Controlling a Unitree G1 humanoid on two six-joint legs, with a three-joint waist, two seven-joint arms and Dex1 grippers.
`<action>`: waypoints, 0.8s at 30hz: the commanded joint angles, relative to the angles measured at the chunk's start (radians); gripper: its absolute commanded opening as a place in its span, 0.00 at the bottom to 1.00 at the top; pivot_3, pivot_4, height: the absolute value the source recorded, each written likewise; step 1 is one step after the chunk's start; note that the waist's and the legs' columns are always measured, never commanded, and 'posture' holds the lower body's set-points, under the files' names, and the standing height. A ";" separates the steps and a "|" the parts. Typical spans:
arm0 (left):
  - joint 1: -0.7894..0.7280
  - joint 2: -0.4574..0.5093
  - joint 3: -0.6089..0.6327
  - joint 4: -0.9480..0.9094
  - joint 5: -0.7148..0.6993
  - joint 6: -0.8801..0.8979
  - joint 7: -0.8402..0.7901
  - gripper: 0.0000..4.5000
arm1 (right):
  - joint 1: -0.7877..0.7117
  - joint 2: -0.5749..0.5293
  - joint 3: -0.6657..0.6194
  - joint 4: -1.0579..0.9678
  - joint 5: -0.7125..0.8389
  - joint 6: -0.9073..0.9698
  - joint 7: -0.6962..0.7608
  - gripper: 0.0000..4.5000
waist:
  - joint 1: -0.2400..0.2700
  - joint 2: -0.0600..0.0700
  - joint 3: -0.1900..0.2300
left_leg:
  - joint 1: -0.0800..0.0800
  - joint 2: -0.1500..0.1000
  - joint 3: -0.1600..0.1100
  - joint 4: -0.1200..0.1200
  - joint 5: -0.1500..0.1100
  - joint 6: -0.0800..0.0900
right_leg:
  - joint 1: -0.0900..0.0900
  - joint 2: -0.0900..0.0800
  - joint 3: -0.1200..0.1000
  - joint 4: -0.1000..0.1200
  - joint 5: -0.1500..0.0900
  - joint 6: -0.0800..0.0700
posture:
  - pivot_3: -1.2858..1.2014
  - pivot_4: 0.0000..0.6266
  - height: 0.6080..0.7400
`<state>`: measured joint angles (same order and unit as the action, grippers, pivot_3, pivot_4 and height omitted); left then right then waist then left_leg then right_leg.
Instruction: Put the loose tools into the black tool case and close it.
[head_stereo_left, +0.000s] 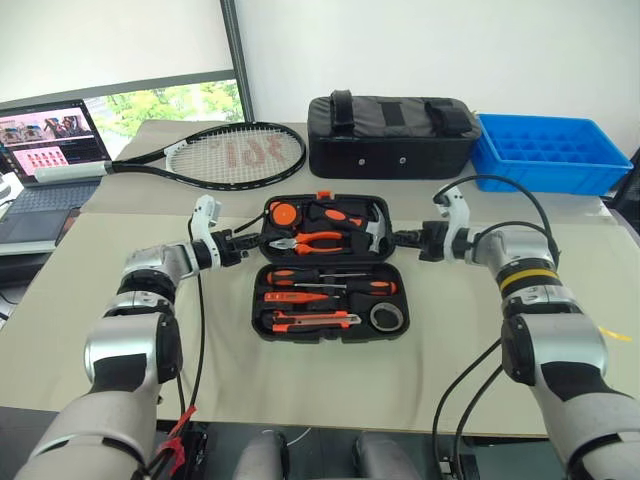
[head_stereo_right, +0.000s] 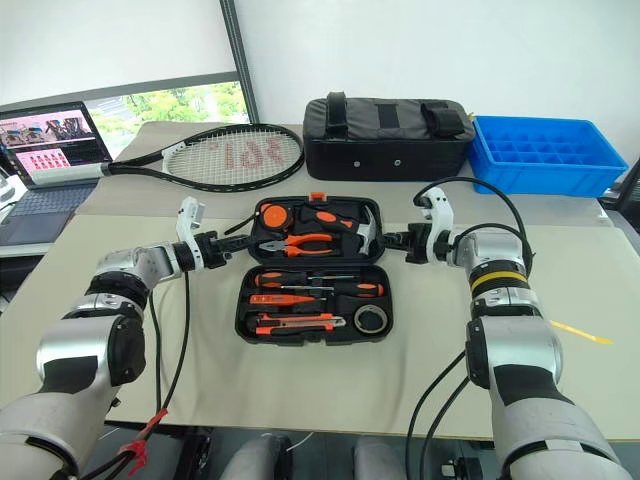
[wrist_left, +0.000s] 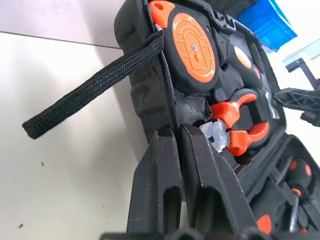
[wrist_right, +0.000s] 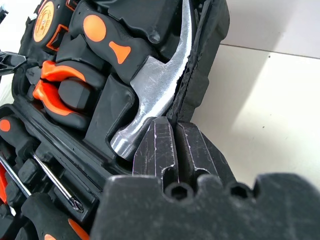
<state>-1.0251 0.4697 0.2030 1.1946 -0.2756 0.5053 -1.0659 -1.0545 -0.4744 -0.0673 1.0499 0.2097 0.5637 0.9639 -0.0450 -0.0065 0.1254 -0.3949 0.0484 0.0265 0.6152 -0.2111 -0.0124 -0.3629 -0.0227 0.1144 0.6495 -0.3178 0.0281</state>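
Note:
The black tool case (head_stereo_left: 258, 300) lies open on the table in front of me. In its near half lie the loose tools: screwdrivers (head_stereo_left: 330, 287), the utility knife (head_stereo_left: 310, 320) and the tape roll (head_stereo_left: 386, 317). The far half holds an orange tape measure (wrist_left: 192, 47), pliers (head_stereo_left: 318, 241) and a hammer (wrist_right: 150, 95). My left gripper (head_stereo_left: 248, 243) is shut on the far half's left rim, and the left wrist view shows its fingers (wrist_left: 160, 165) pinched at that edge. On the opposite rim my right gripper (head_stereo_left: 395, 238) is shut, beside the hammer head.
A tennis racket (head_stereo_left: 235, 155) lies behind the case to the left, with a laptop (head_stereo_left: 45, 150) beyond it. A black fabric bag (head_stereo_left: 390, 135) and a blue compartment tray (head_stereo_left: 548, 150) stand at the back. A black woven strap (wrist_left: 95, 92) hangs off the case's left side.

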 joint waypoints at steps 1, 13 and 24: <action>0.001 -0.002 -0.018 -0.125 -0.006 -0.058 -0.089 0.01 | -0.021 -0.002 -0.048 -0.062 0.036 -0.105 0.038 0.00 | 0.000 0.000 0.000 | -0.001 0.000 0.000 0.000 0.000 0.000 | -0.001 0.000 0.000 0.000 0.000 0.000 | 0.52 0.24 0.76; 0.218 0.026 -0.115 -0.394 0.149 -0.715 -0.011 0.01 | 0.137 0.012 -0.070 -0.241 0.034 -0.523 0.079 0.00 | 0.001 0.000 0.000 | -0.003 0.000 0.000 -0.001 0.003 -0.005 | -0.007 -0.001 -0.001 0.006 0.001 -0.001 | 0.52 0.24 0.76; 0.365 0.105 -0.192 -0.349 0.305 -1.329 0.127 0.01 | 0.317 -0.049 -0.017 -0.309 -0.050 -1.065 0.145 0.00 | 0.003 0.000 0.000 | -0.001 0.000 0.002 0.000 0.003 -0.004 | -0.006 -0.002 0.001 0.007 0.002 -0.002 | 0.52 0.24 0.76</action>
<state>-0.6679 0.5436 0.0281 0.8515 0.0043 -0.7160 -0.9460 -0.7417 -0.4927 -0.0831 0.8334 0.1564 -0.3846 1.0835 -0.0421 -0.0060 0.1251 -0.3961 0.0487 0.0284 0.6150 -0.2078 -0.0166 -0.3685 -0.0244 0.1157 0.6565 -0.3156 0.0265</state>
